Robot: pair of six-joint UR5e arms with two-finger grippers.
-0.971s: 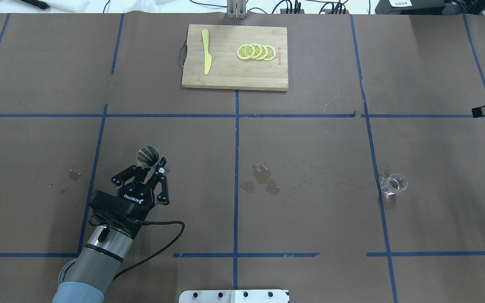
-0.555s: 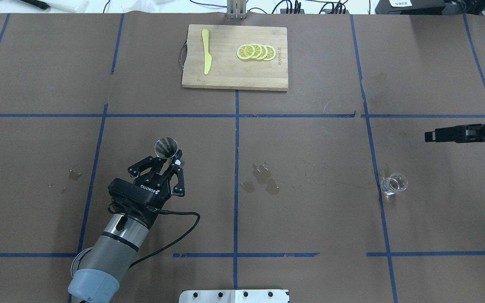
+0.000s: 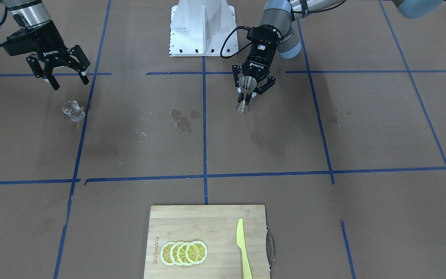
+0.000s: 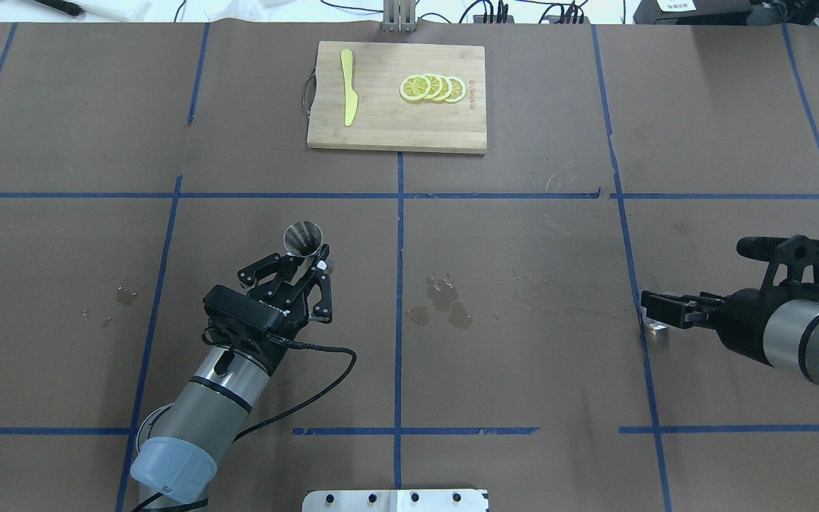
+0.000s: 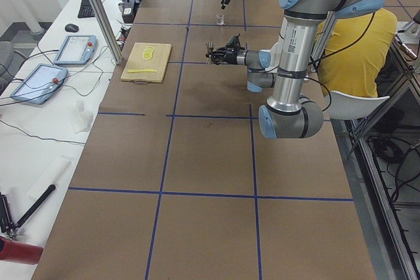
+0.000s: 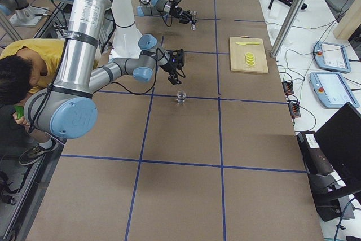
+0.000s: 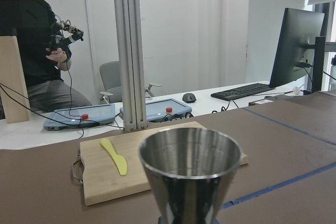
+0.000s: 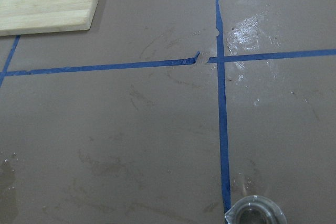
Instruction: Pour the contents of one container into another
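Exterior front-facing view, upper left: the right gripper (image 3: 70, 83) hung with fingers spread, just above the clear glass cup (image 3: 73, 110), not touching it. At upper centre the left gripper (image 3: 245, 100) was clamped on the steel jigger (image 3: 247, 85), mouth up. A good grasp likely meant centring over the cup, descending straight, and closing gently on its wall.

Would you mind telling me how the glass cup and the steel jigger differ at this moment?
The glass cup is clear and colourless; the jigger is opaque silver steel. The cup is short and round; the jigger is hourglass-shaped with a narrow waist. The cup stands free on the table below the open right gripper; the jigger is clamped in the left gripper. Both are upright, mouth up.
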